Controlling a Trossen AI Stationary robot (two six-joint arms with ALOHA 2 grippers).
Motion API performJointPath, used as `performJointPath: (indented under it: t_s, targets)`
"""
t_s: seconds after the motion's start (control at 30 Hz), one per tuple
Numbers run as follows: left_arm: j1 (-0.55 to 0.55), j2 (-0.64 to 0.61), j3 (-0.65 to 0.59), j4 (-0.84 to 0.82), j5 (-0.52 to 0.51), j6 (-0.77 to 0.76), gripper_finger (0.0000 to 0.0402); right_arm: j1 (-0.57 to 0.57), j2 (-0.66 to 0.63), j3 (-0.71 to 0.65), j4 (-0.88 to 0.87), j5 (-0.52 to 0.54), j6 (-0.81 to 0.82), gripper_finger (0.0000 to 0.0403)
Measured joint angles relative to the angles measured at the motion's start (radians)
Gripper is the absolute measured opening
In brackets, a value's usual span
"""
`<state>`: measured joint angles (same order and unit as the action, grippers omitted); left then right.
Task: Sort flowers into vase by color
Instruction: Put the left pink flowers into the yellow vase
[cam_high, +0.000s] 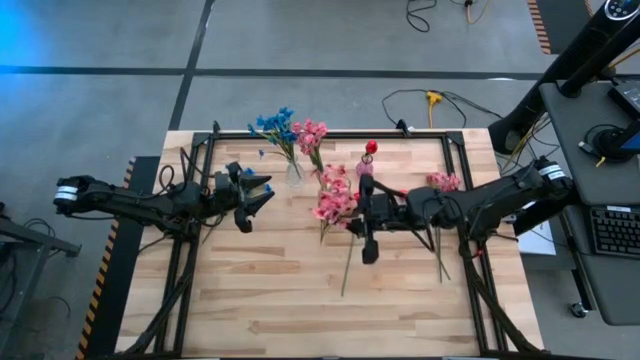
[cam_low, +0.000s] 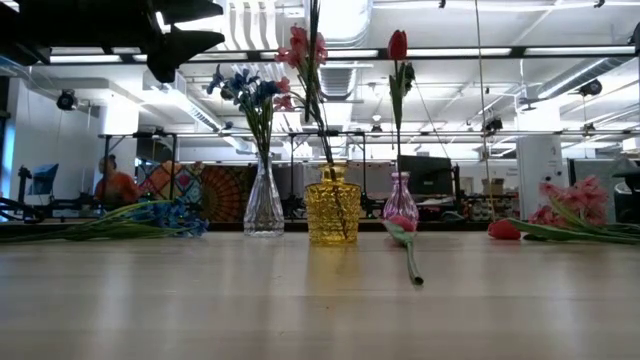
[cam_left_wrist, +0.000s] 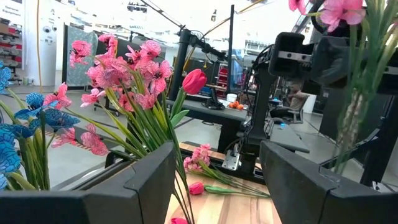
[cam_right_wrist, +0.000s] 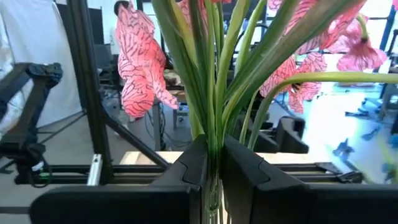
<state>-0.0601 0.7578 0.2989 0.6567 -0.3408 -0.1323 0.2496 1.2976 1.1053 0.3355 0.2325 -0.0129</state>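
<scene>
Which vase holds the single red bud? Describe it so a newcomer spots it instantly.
Look along the far edge of the wooden table, where three vases stand in a row. It is the small pinkish vase at the right end, beside the amber one, holding one red bud.

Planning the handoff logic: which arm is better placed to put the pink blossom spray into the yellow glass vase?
The right. Its gripper is shut on the green stems of the pink blossom spray, beside the yellow glass vase. The left gripper hangs open and empty near the clear glass vase of blue flowers.
</scene>
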Motion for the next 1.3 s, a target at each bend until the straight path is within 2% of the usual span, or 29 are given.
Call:
performJointPath:
  t_s: [0.47,0.67,1.3]
  targets:
    - [0.000,0.000,0.000,0.000,0.000,0.000,0.0215,-0.117,-0.018,0.000,-0.023,0.004,-0.028,0.0031]
    - [0.000,0.000,0.000,-0.002,0.000,0.000,0.0215,-0.160,-0.068,-0.001,-0.098,0.005,-0.024,0.0031]
    - [0.000,0.000,0.000,-0.004,-0.016,0.000,0.0215,-0.206,-0.085,-0.029,-0.107,0.005,-0.028,0.0031]
